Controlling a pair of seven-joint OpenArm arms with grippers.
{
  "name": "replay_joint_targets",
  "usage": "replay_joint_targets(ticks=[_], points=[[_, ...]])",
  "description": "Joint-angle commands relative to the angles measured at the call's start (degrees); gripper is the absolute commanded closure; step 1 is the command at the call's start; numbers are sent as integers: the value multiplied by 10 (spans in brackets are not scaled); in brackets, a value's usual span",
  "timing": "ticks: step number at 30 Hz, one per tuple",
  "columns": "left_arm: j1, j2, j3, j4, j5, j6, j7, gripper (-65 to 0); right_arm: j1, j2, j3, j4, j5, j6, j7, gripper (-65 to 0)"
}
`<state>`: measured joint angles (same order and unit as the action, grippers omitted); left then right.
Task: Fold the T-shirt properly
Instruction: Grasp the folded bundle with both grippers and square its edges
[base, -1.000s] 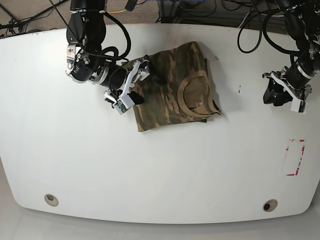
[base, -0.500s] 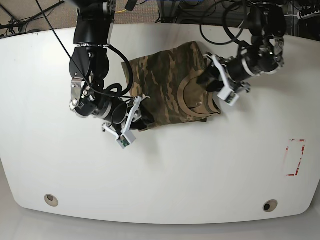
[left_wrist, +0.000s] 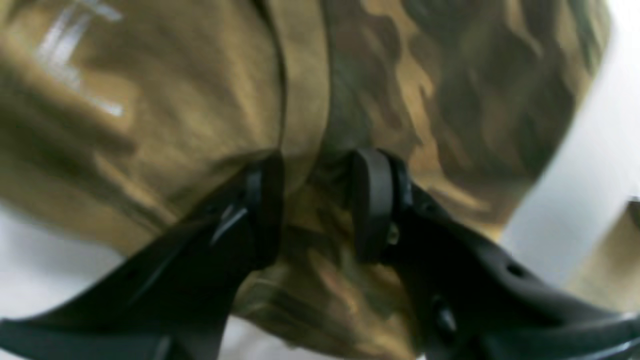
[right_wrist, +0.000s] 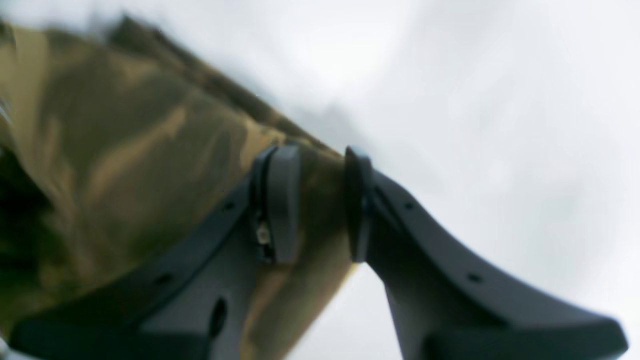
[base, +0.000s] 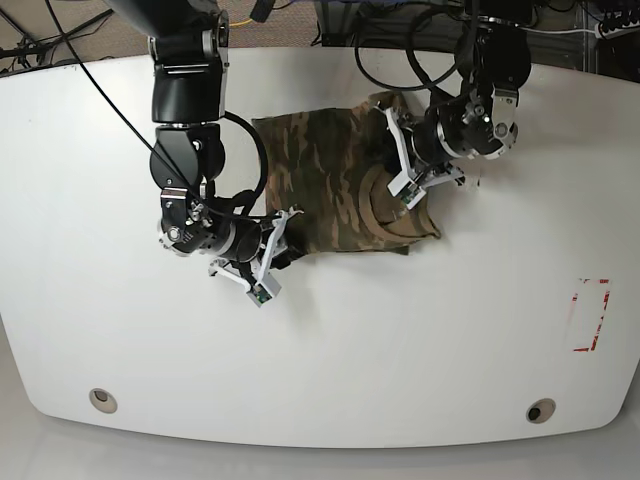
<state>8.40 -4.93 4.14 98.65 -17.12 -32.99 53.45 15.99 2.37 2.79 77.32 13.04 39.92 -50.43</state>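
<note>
The camouflage T-shirt (base: 320, 170) lies folded into a rough rectangle in the middle of the white table (base: 120, 330), collar side to the right. In the base view my left gripper (base: 392, 165) sits on the collar area. In its wrist view the left gripper (left_wrist: 320, 200) has its black fingers (left_wrist: 265, 210) pressed against a bunched fold of the T-shirt (left_wrist: 450, 75) by the tan collar band. My right gripper (base: 285, 240) is at the shirt's lower left corner. There the right gripper (right_wrist: 320, 200) pinches the hem of the T-shirt (right_wrist: 125, 140).
A red-outlined rectangle (base: 590, 315) is marked on the table at the right. Two round holes (base: 102, 399) (base: 540, 411) sit near the front edge. Cables hang behind the table's far edge.
The left arm swung in from the far right onto the collar. The right arm slid down the shirt's left edge to its lower corner and its jaws closed on the fabric.
</note>
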Motion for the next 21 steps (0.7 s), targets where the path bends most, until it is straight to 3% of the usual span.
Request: replay_joint_targets(ticks=[1,9,13,21], points=[[-23,-31,-1,6,-1,1,-10,-211,-1,5,3,11,-5,1,17,-143],[-128,-68,3,-103,-1,1,-11,-212,-79,29,2,84,-9,1,17,-140],[-191,-77,3,-168,-1,1,-11,-211,-110,23,-6,121,-5,1,14,-140],[-244,-93,-1,-168,-1,1,-8,-211,-172,-12,-76,175,-38,1,16,-140]])
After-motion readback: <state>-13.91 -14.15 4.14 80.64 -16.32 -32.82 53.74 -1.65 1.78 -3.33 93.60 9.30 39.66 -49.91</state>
